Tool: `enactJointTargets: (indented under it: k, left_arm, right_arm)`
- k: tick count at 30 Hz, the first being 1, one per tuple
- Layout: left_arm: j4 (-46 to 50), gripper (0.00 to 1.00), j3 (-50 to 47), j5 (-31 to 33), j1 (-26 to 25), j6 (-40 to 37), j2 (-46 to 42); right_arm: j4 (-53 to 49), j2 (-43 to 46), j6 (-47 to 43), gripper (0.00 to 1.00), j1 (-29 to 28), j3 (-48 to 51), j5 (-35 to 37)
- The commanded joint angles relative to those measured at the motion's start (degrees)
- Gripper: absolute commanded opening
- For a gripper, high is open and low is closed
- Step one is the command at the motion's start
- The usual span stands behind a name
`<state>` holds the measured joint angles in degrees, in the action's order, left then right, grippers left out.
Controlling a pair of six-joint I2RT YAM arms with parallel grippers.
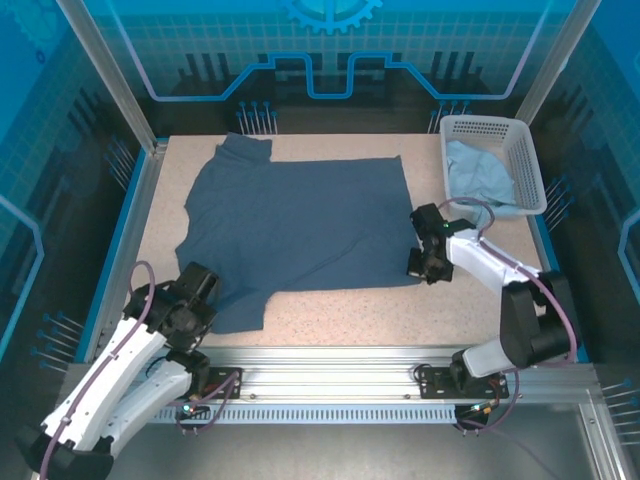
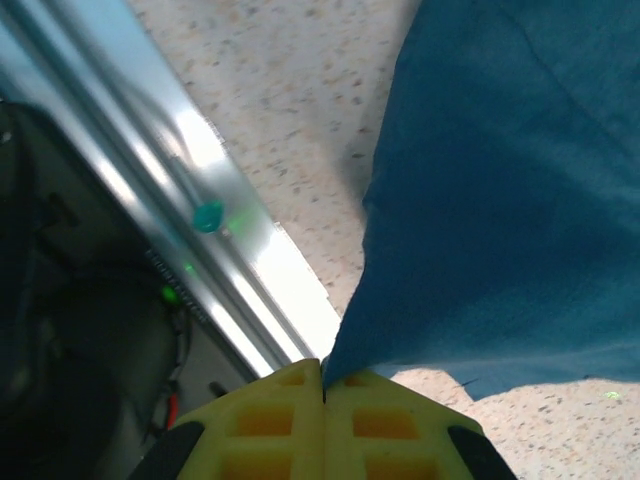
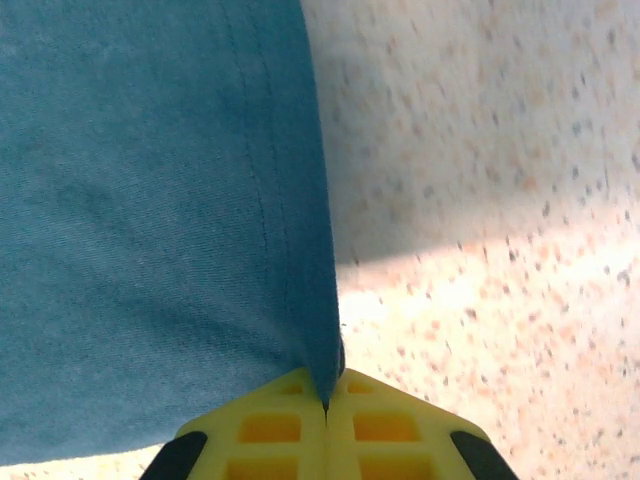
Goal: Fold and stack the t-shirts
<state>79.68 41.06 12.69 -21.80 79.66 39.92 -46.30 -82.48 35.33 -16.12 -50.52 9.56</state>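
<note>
The left claw point(image 2: 322, 382) is clamped on an edge of the dark shirt point(image 1: 300, 220); the right claw point(image 3: 327, 398) is clamped on its hem. Cloth spreads ahead of both.

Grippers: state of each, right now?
Left gripper: closed, pinching an edge of the dark shirt.
Right gripper: closed, pinching the dark shirt's hem.
</note>
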Motion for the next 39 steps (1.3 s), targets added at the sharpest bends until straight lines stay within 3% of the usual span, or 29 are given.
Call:
enactJointTargets:
  k: [1,4,11,16,25,39]
  left_arm:
    - [5.3,0.0,-0.4,-1.2,-0.9,1.6,-0.4]
    - [0.6,0.0,1.3,0.7,-0.9,-2.2,2.2]
    - [-13.3,0.0,9.1,3.3,-0.4,-9.2,14.1]
    - [-20.7,0.0,16.9,1.7,3.8,-16.2,23.4]
    - [-26.7,0.0,26.2,-1.8,13.4,-27.4,33.4]
    - [-34.2,0.0,34.1,-2.1,16.8,-37.5,44.3]
  right_arm:
    - [-7.4,4.9,3.6,0.0,-0.6,4.0,1.1]
    - [-7.0,6.5,4.3,0.0,-0.9,4.7,1.1]
    - [-6.8,0.9,3.0,0.0,0.5,-1.7,-2.5]
    - [-8.1,-3.8,2.0,0.0,2.7,-7.8,-4.9]
    - [-10.1,-11.6,1.3,0.0,4.9,-21.0,-4.8]
    - [-12.1,-21.7,1.9,0.0,5.6,-30.8,-1.5]
